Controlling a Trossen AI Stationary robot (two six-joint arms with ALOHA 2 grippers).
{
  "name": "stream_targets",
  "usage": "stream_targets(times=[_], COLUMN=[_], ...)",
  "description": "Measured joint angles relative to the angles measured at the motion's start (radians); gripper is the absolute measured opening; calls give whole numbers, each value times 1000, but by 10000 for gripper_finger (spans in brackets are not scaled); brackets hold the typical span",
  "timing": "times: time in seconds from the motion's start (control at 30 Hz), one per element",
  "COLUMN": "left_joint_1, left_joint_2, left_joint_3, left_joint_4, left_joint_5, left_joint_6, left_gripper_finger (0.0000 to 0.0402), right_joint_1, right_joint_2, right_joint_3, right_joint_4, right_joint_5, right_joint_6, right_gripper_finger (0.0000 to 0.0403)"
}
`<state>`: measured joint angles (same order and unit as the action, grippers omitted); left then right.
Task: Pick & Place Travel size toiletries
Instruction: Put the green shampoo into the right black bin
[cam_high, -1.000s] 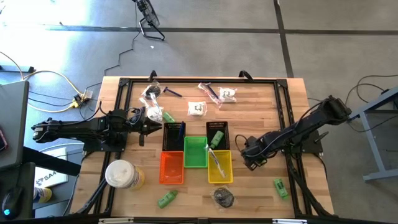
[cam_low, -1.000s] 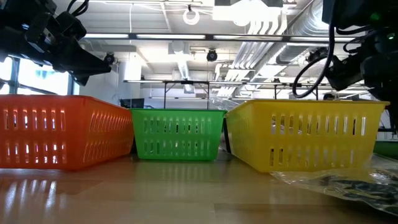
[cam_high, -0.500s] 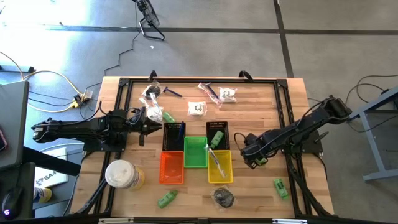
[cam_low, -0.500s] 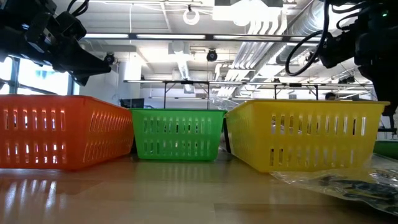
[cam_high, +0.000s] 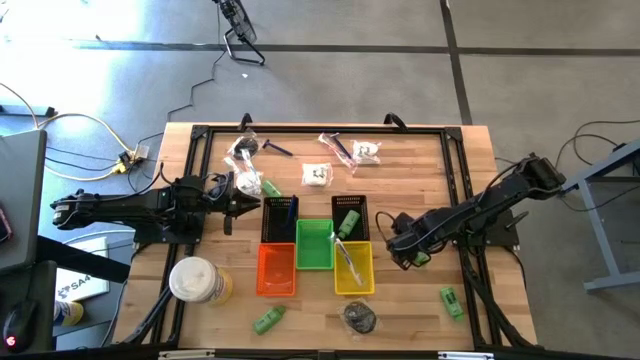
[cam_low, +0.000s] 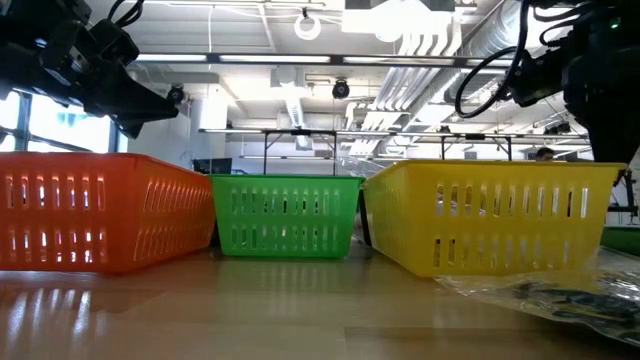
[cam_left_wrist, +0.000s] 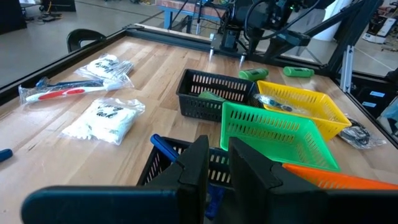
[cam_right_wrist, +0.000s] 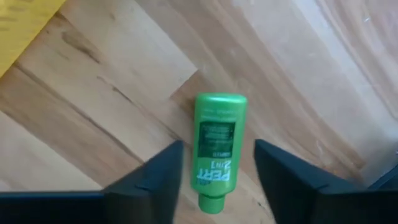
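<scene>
Wooden table (cam_high: 420, 150) amid grey floor (cam_high: 540, 90), cables (cam_high: 75, 125)

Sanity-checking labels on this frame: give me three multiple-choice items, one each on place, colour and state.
1. The green bottle at the right gripper lies: A in a basket; B on the bare table; C on a wrapper.
2. In the low view, the basket between the orange basket and the yellow basket is: A black; B green; C white.
3. The right gripper is: A open; B shut on the bottle; C shut on nothing.
B, wood shows around it; B, the green basket sits mid-row; A, its fingers stand clear either side. The left gripper hovers by a black basket.
</scene>
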<state>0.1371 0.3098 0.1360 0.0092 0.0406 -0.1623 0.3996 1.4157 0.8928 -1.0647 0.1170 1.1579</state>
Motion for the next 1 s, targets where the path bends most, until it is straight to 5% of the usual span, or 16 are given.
stream_targets(times=[0.27,1.0], left_joint_1=[0,0], left_joint_2=[0,0], left_joint_3=[0,0], left_joint_4=[-11,-12], left_joint_5=[0,0], left_joint_6=[0,0], left_gripper_finger=[61,61], right_joint_1=[5,79], right_joint_2=[0,1], right_joint_3=[0,-225], right_joint_4=[0,298], right_joint_5=[2,-75], right_joint_6=[-4,106], right_gripper_finger=[292,281])
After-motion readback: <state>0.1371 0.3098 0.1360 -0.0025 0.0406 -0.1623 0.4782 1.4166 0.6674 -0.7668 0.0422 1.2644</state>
